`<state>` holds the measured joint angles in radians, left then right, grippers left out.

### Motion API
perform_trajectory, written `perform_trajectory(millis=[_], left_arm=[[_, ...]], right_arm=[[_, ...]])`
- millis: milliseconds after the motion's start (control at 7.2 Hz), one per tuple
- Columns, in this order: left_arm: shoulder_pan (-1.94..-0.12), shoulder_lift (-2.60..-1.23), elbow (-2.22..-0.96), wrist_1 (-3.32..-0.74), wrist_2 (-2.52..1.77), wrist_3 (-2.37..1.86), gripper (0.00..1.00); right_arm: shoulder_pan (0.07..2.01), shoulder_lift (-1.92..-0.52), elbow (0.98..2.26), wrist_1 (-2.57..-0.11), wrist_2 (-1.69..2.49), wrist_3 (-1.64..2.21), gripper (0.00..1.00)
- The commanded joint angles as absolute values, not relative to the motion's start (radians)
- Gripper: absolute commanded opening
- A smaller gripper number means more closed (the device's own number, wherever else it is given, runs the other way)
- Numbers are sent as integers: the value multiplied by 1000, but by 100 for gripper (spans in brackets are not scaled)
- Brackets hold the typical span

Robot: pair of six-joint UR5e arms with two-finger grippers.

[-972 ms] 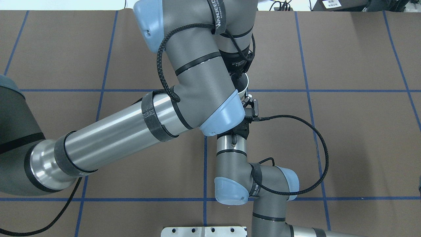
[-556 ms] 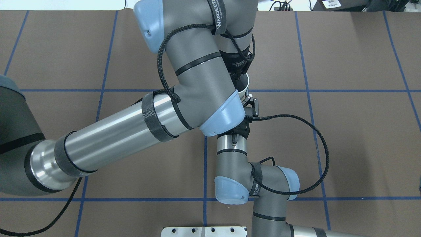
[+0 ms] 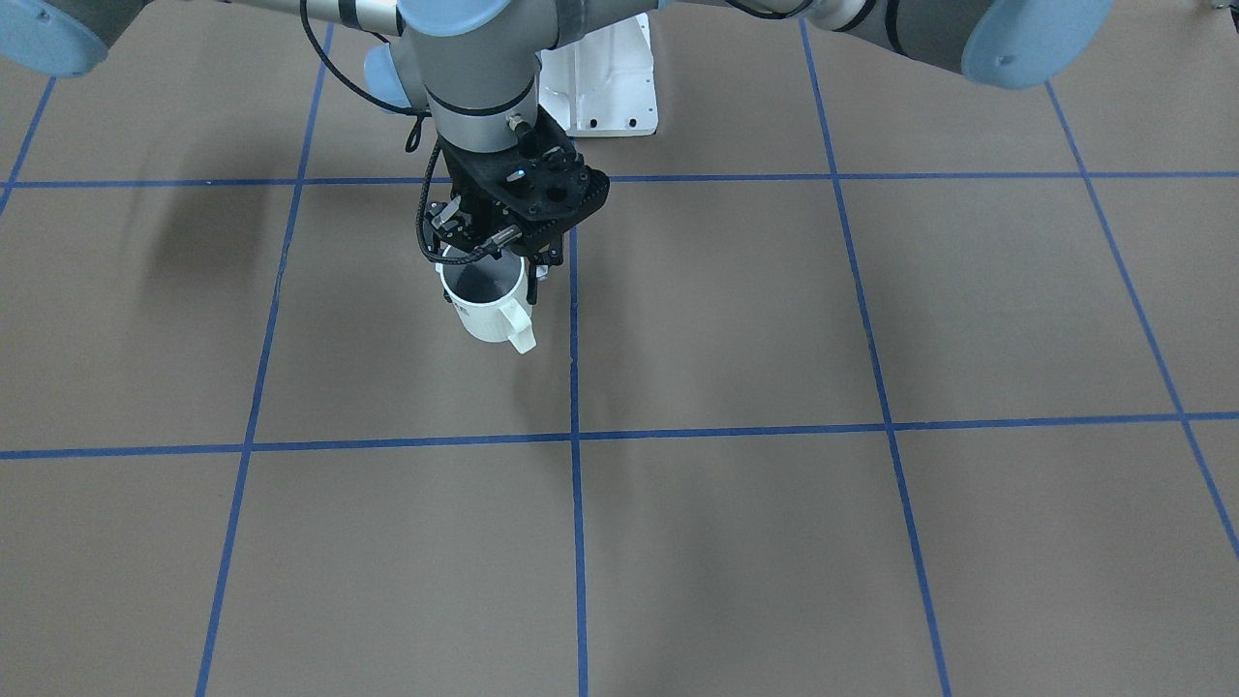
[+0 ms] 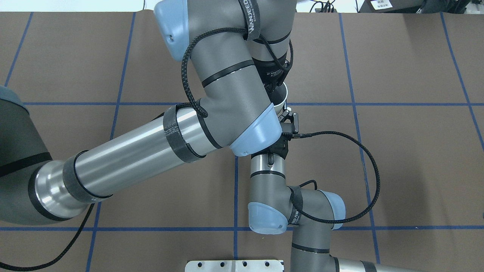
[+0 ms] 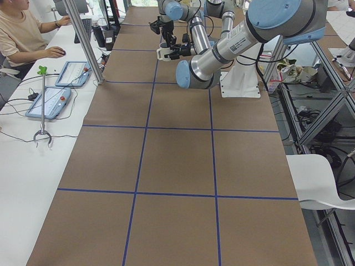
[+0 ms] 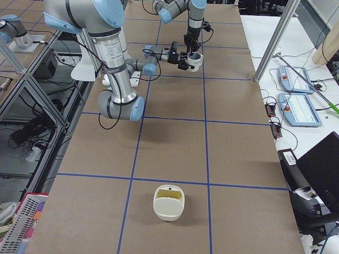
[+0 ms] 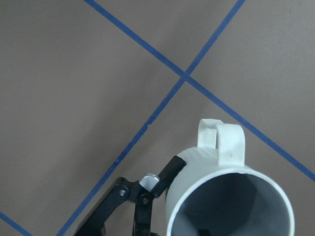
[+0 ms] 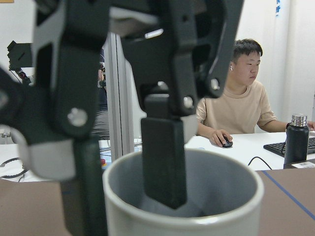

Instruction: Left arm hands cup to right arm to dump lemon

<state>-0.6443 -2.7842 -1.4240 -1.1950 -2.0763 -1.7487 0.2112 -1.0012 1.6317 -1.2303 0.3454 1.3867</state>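
Observation:
The cup [image 3: 484, 312], a white mug with a grey inside, hangs above the table with its handle toward the operators' side. My left gripper [image 8: 123, 206] comes down from above and is closing on the rim, one finger inside [image 8: 157, 162] and one outside. My right gripper [image 4: 286, 113] reaches in level from the robot's side and closes on the cup body. One of its fingers [image 7: 170, 172] lies flat against the wall; the other is hidden behind the cup. The cup also shows in the overhead view [image 4: 284, 97] and the exterior right view [image 6: 194, 61]. The lemon does not show; the cup's bottom is hidden.
A cream container [image 6: 169, 203] sits on the brown table toward the robot's right end. The left arm's elbow [image 4: 257, 132] hangs over the right wrist. An operator [image 5: 22, 33] sits at the side bench, and the white base plate [image 4: 234, 265] is at the robot's edge.
The cup and both wrists have shifted slightly to the right in the overhead view. My left gripper has closed further.

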Motion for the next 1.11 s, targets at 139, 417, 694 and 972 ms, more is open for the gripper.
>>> perform_trajectory(millis=[139, 417, 694, 972], left_arm=[[-644, -2777, -1424, -1195, -2074, -1749, 42], [-644, -2777, -1425, -1195, -2075, -1747, 31], [-644, -2778, -1425, -1193, -2075, -1749, 0], [-644, -2781, -1427, -1195, -2075, -1750, 0]], right_arm=[[212, -1005, 1644, -1230, 342, 1387, 0], [212, -1006, 1644, -1230, 341, 1387, 0], [212, -1005, 1646, -1230, 342, 1387, 0], [209, -1011, 1643, -1229, 342, 1400, 99]])
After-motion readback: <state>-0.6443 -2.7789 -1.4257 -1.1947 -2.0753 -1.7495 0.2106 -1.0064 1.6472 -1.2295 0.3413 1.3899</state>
